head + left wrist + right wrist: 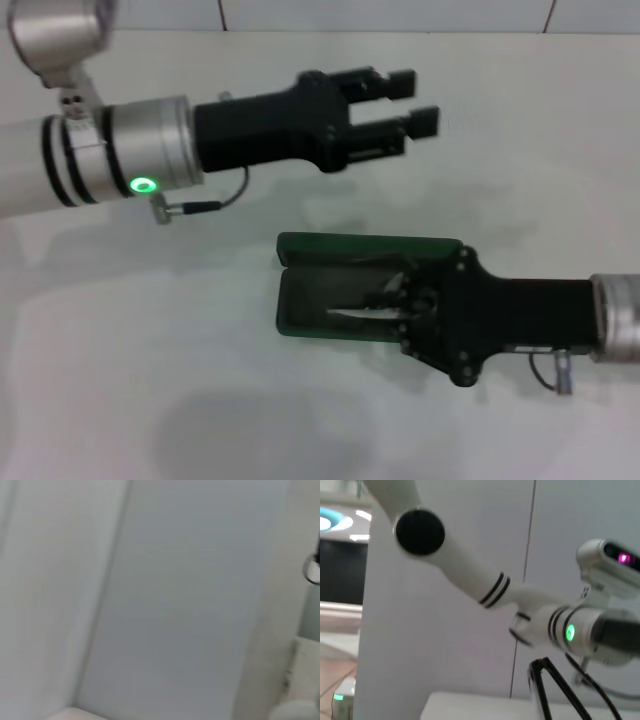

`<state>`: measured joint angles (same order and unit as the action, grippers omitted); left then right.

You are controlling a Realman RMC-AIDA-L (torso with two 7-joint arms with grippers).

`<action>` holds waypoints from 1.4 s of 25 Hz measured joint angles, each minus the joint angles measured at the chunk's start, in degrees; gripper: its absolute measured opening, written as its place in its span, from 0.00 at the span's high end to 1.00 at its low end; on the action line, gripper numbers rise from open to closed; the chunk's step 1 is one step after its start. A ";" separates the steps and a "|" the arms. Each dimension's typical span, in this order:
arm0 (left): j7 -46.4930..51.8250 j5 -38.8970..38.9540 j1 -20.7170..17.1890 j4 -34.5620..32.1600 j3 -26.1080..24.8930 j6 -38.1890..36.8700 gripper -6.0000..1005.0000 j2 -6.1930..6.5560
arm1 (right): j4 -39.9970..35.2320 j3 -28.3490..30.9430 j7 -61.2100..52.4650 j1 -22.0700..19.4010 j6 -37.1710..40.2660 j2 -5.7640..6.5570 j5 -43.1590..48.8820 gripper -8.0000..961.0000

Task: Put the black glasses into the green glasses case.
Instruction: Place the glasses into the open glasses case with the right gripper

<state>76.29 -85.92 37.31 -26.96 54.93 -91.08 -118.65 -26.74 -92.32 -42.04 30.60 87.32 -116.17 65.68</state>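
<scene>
1. Black glasses (pixel 372 305) are held above the open green glasses case (pixel 300 310) on the white worktop (pixel 150 400), long axis roughly along the case's length.
2. Case lid (pixel 370 245) stands up on the far side, hinge edge away from the robot; the tray lies flat.
3. Right gripper (pixel 400 305) reaches in from the robot's right and is well above the case's right end, right at the glasses.
4. Right fingers: mostly hidden against the dark frames. They look closed around the glasses.
5. Left gripper (pixel 400 105) hovers beyond the case, well apart from it, pointing to the robot's right; fingers spread open, holding nothing.
6. Key relation: the glasses lie directly at the right fingers and extend toward the robot's left along the case. Right arm is the nearer one by far.
7. Judgement: placing is not done yet. The next move likely needs to bring the glasses down into the tray before any release.
8. Left wrist view shows only plain wall. Right wrist view shows the left arm (pixel 485 590) and a thin black temple (pixel 545 690).
</scene>
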 joint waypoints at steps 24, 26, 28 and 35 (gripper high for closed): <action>5.07 0.07 -4.76 -3.28 -5.08 0.21 0.37 3.86 | -46.20 -41.24 -4.92 -19.15 -67.87 0.78 -3.62 0.86; 5.15 -0.20 -4.51 -3.28 -5.09 0.21 0.38 3.92 | -46.66 -42.13 -4.91 -19.67 -68.70 0.79 -3.59 0.86; 5.17 -0.44 -4.30 -3.28 -5.09 0.21 0.38 3.96 | -46.74 -42.27 -4.91 -20.13 -68.79 0.79 -3.58 0.86; 5.17 -0.64 -4.25 -3.28 -4.87 0.20 0.38 3.93 | -47.94 -41.84 -5.18 -21.45 -71.28 0.78 -4.13 0.86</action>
<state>81.46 -86.56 33.06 -30.24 50.06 -90.88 -114.72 -74.68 -134.15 -47.22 9.15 16.04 -115.39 61.55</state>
